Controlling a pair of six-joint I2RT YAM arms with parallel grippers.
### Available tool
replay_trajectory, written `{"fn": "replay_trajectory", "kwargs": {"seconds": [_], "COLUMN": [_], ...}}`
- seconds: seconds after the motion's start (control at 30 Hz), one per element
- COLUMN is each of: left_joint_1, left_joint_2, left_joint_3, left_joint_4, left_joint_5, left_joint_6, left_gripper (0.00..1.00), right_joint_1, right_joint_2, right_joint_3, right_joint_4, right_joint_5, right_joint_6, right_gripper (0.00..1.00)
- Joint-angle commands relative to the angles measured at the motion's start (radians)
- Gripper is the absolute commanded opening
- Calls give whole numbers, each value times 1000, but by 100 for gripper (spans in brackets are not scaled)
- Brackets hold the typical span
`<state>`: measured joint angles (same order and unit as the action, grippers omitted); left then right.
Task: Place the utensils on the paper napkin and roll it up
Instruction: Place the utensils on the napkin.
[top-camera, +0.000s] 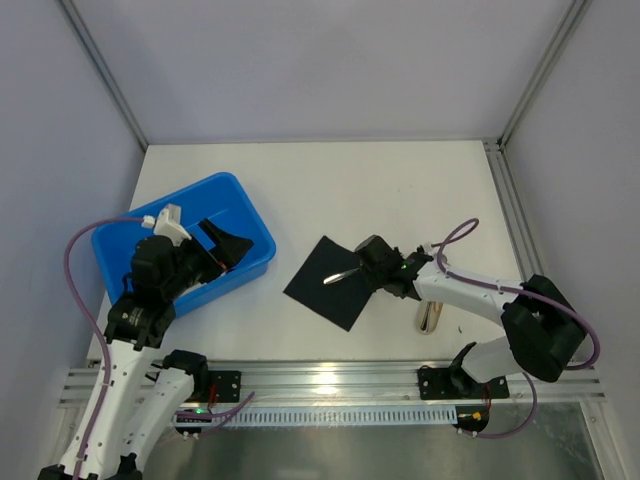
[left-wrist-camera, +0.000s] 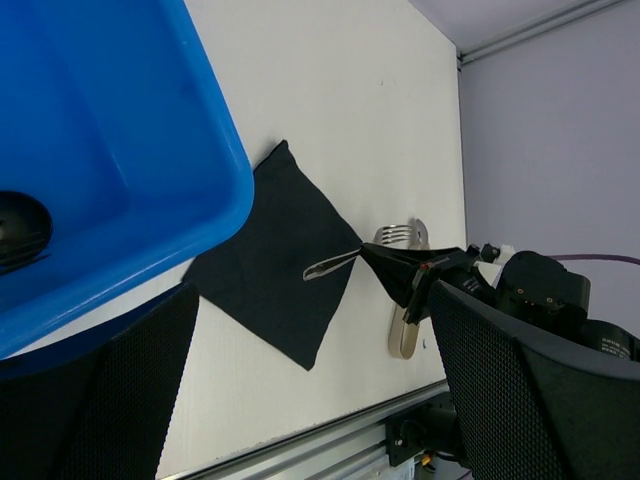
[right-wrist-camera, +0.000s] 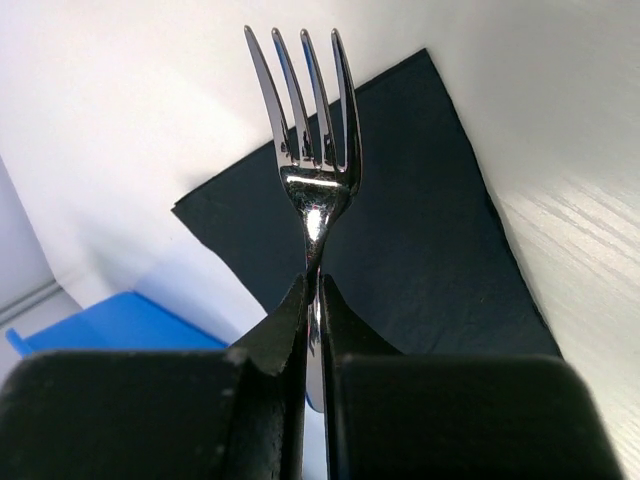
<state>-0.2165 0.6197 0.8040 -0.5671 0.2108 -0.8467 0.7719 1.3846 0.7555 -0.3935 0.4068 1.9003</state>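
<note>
white table (top-camera: 380, 190), pale walls. left, over blue tub (top-camera: 232, 198): left gripper (top-camera: 225, 243) spread wide, empty. centre: paper napkin (top-camera: 318, 292) lying flat, thin, limp, probably best lifted by a corner. above it: stiff, slick fork (top-camera: 342, 275) pinched by the handle in closed right gripper (top-camera: 372, 270).

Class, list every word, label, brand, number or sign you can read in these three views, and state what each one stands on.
None: no readable text shows in any view.
The blue tub, the black napkin and the fork are plain, with no print or stamp visible.
The right gripper holding the fork shows bare black surfaces; any marking on the arm housings is too small to tell.
</note>
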Motion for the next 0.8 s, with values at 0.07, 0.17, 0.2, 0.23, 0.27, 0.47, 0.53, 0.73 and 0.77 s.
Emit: {"fn": "replay_trajectory", "kwargs": {"seconds": [0.07,0.17,0.2,0.23,0.27,0.47,0.53,0.73,0.77], "left_joint_1": [-7,-11,-12,-14,-14,-15,-15,-20,-21], "left_joint_2": [6,8,6,8,6,2,2,9,11], "left_joint_3": [43,47,52,55,57,70,69,70,76], "left_joint_4": [-20,-27,-30,-36,-39,-65,-65,-57,-57], "left_joint_5": [-8,-5,-2,-1,-1,-13,-10,-5,-7], "left_joint_6": [18,15,15,17,18,28,28,23,24], "left_gripper": [98,97,97,97,97,97,97,97,97], "right_joint_1": [46,75,81,84,89,90,90,90,90], "right_joint_2": [60,85,103,113,120,145,148,165,171], "right_joint_3": [106,140,145,149,154,125,116,96,93], "right_joint_4": [-149,-214,-226,-232,-232,-182,-176,-136,-125], "right_joint_5": [110,119,113,103,95,64,55,43,40], "right_joint_6": [264,339,356,368,382,407,430,515,528], "right_gripper": [4,4,4,4,4,4,4,4,4]}}
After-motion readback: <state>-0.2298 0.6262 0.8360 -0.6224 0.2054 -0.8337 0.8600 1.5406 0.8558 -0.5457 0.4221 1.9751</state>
